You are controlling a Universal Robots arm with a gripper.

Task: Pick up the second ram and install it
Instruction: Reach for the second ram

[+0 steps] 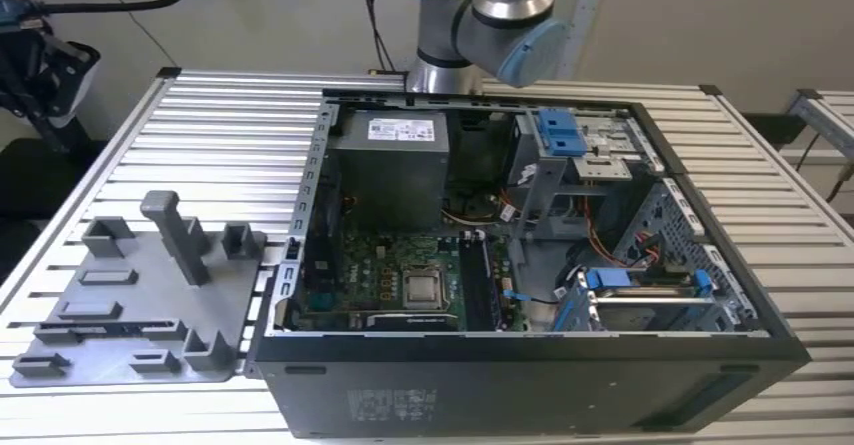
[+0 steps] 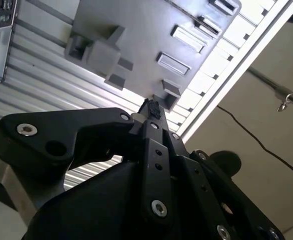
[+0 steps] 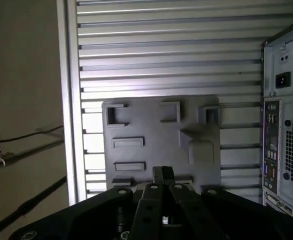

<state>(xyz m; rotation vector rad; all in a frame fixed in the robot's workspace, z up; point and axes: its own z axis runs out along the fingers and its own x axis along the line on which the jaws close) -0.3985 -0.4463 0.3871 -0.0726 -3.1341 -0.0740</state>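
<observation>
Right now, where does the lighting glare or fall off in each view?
Exterior view: table evenly bright, computer case interior shadowed. First wrist view: slats glare white beside the grey fixture plate, gripper dark. Second wrist view: white glare band on the slats by the plate, gripper almost black.

Ribbed aluminium table [image 1: 214, 135], grey fixture plate [image 1: 140, 290], open computer case [image 1: 534, 390] just beside

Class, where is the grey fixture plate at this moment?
In the exterior view the grey fixture plate lies flat on the slatted table at the exterior view's left, beside the open computer case.
</observation>
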